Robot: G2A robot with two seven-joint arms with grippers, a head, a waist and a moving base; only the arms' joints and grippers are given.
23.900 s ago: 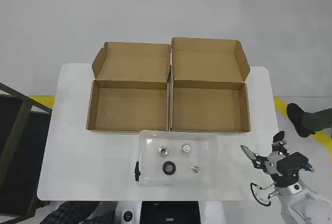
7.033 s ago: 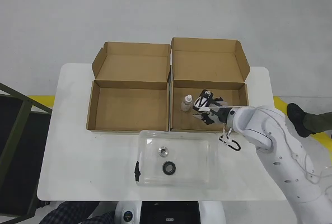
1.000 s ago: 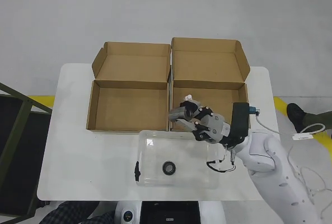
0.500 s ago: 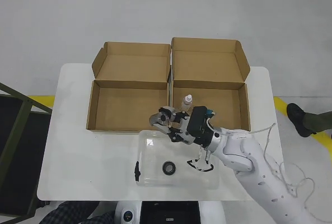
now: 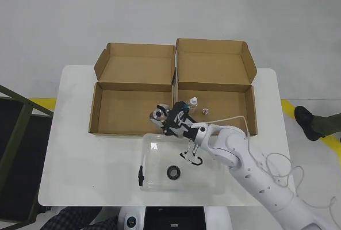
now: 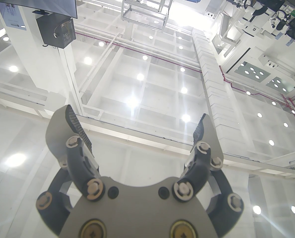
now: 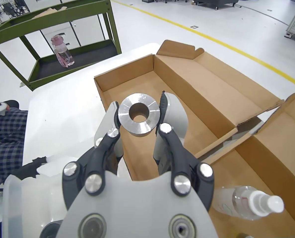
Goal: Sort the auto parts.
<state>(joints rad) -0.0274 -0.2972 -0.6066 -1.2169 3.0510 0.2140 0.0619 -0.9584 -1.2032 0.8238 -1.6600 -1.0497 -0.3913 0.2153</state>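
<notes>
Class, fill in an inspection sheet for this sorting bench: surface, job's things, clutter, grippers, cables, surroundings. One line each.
Surface: white table, carrying two boxes and a bin.
Job's things: left box and right box, both open cardboard; clear bin holding a black ring; spray bottle and small part in the right box; metal ring.
Clutter: small black piece at the bin's edge, kind unclear.
Grippers: right gripper shut on the metal ring above the left box; left gripper open, pointing at the ceiling.
Cables: white cable along the right arm; black loop over the bin.
Surroundings: green cart, yellow floor line.
</notes>
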